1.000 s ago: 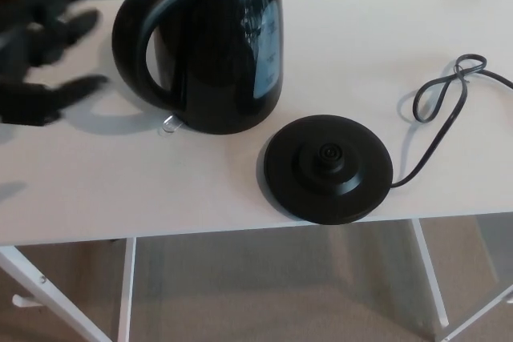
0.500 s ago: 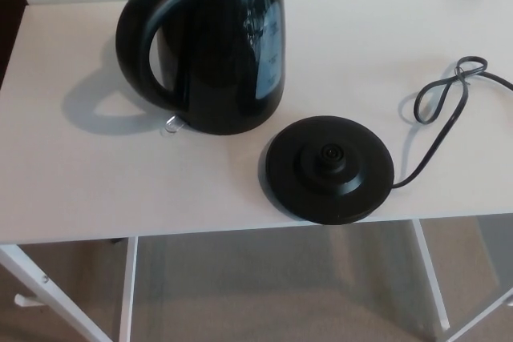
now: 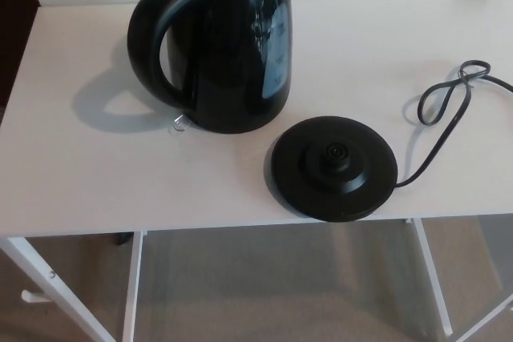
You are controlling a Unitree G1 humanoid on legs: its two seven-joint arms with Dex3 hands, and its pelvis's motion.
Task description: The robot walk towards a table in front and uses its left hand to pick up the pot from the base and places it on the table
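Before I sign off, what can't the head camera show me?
- Pot: top cut off by the head view's upper edge.
- Cord: runs off the right edge; plug unseen.
- Small shiny item by the pot: too small to identify.
- Both hands: out of frame.

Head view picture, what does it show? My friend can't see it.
A tall shiny black kettle pot stands on a white table, beside its round black base, not on it. A black cord trails right from the base. No robot hand shows.

Pot (image 3: 232,46): glossy black plastic, reflective body, matt handle. Base (image 3: 333,167) beside it: matt black plastic. Cord (image 3: 445,118): smooth black rubbery. Table (image 3: 80,174): smooth matt off-white top.
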